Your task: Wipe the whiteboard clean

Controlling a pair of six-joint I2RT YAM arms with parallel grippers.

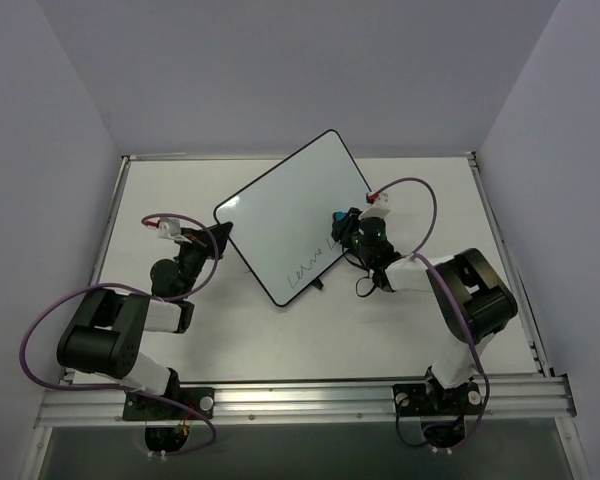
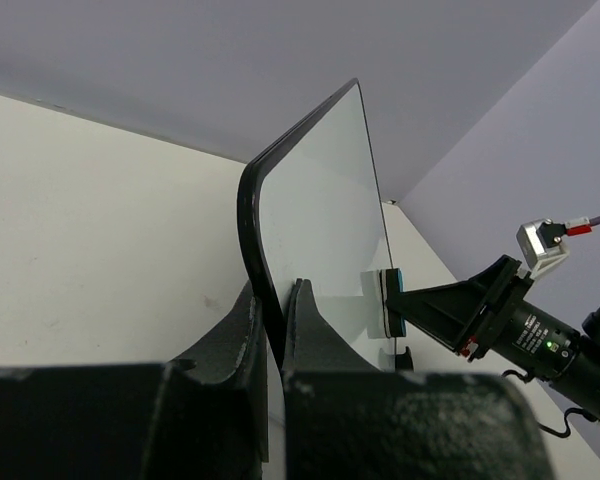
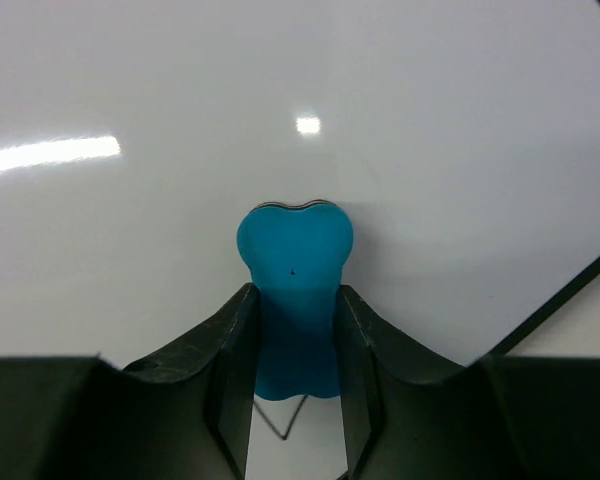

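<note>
Now, with your left gripper (image 2: 277,305) clamped on the edge of the tilted whiteboard (image 1: 280,205) between the arms and your right gripper (image 3: 295,300) pinching the blue eraser (image 3: 294,255) against its face, the scrawl (image 1: 308,268) trails from the eraser along the board's right-hand edge toward you

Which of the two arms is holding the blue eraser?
The right arm: its jaws pinch the blue eraser and press it against the whiteboard. The left arm holds no eraser; its jaws clamp the whiteboard's edge.
</note>
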